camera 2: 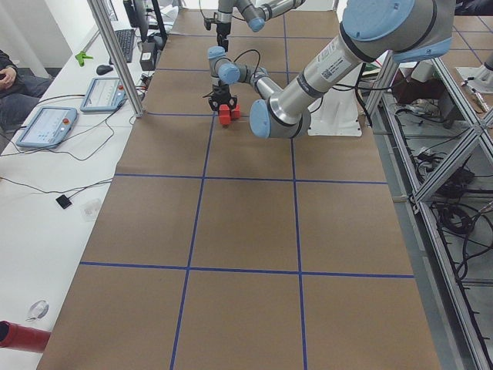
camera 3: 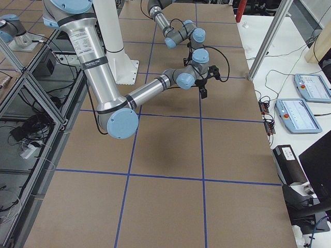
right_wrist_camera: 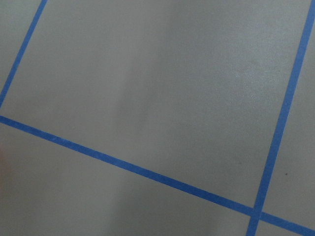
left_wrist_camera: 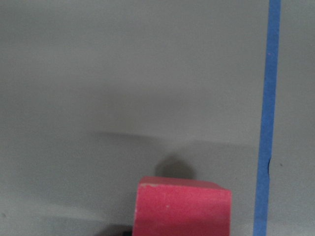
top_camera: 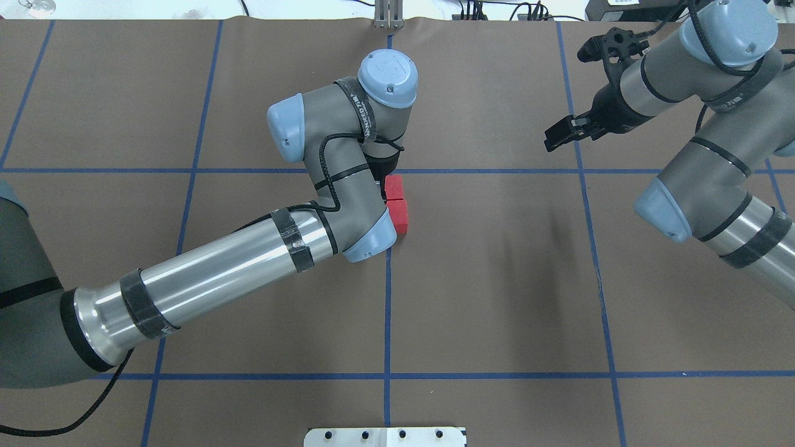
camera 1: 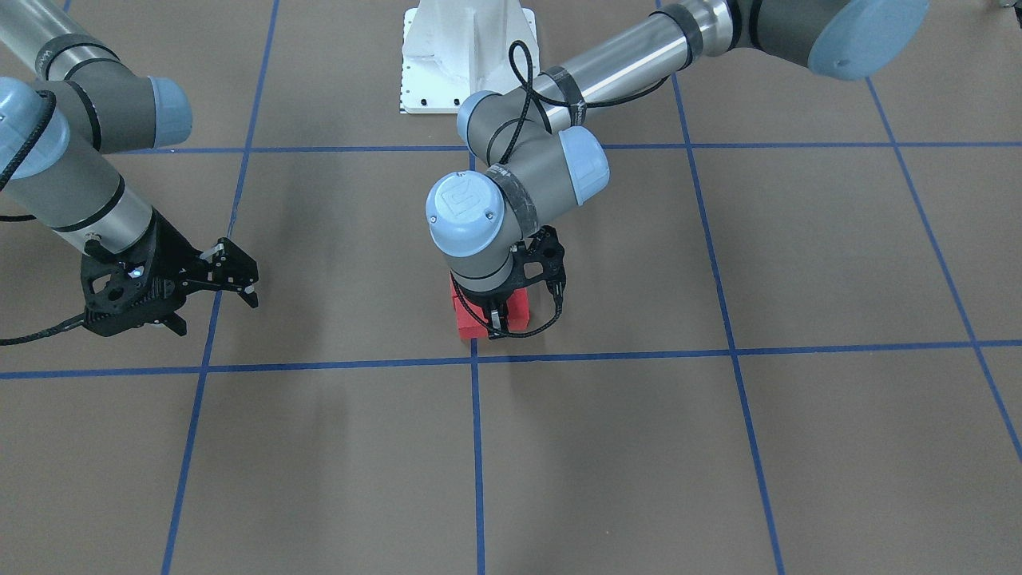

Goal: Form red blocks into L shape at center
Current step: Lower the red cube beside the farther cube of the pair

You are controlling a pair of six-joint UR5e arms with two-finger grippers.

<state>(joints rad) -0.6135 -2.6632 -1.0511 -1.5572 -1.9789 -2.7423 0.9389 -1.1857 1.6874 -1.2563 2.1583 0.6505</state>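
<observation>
the red blocks (top_camera: pixel 400 214) lie touching on the bench (top_camera: pixel 497 279), just beside the centre crossing (top_camera: pixel 388 171). the left fingers (camera 1: pixel 497 318) point down right over them, but i cannot tell their spread. the right fingers (camera 1: pixel 239 279) hang wide and empty, well apart from the blocks.

Cover: I see brown paper (camera 2: pixel 246 231) over the whole table, ruled into squares by blue tape (camera 2: pixel 297 223).
Pendants: one grey-and-blue pendant (camera 2: pixel 46 127) and a second pendant (camera 2: pixel 104 94) lie on the white side desk (camera 2: pixel 46 239).
Keyboard: a black keyboard (camera 2: pixel 123 45) and a mouse (camera 2: pixel 105 69) sit toward the desk's far end.
Post: an aluminium post (camera 2: pixel 115 54) stands by the desk's table-side edge.
Person: I make out an arm (camera 2: pixel 8 77) at the desk's outer edge.
Red tube (camera 2: pixel 19 337): at the desk's near corner.
</observation>
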